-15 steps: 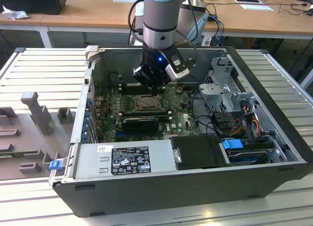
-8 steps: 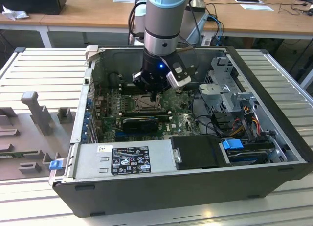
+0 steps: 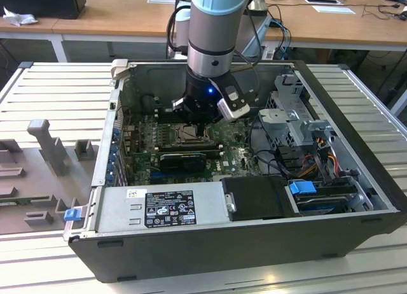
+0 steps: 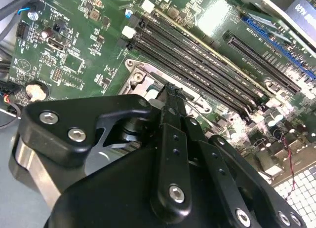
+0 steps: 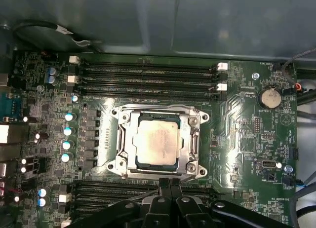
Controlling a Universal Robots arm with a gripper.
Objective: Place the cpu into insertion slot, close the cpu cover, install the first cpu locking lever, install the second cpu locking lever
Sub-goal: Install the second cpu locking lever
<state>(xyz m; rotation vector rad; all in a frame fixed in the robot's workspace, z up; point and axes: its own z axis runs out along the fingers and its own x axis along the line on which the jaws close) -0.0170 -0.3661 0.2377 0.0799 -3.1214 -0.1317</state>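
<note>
Hanging over the middle of the motherboard (image 5: 237, 119), the gripper (image 5: 170, 184) has its black fingers (image 4: 170, 119) pressed together, pinching nothing, their tips at the edge of the socket frame. Just beyond those tips the cpu (image 5: 157, 144) lies flat in the insertion slot (image 5: 134, 160), its silver top showing through the square window of the cpu cover (image 5: 190, 139), which lies closed over it. Long black memory slots (image 5: 148, 72) run in rows on both sides of the socket, and in the second wrist view they stretch away beside the fingers. A round coin battery (image 5: 270, 97) sits on the green board well apart from the socket, and a row of small capacitors (image 5: 68, 136) stands on the socket's other side. In the exterior view, the arm (image 3: 216, 27) reaches straight down into the open computer case (image 3: 241, 243), which lies on a slatted metal table (image 3: 57, 90). Along the case's near wall sits the grey power supply (image 3: 159, 208), and drive bays with a blue tab (image 3: 304, 187) fill the exterior view's right end. A grey fixture (image 3: 44, 141) stands on the table at the exterior view's left, and wooden desks (image 3: 114, 14) line the far side.
</note>
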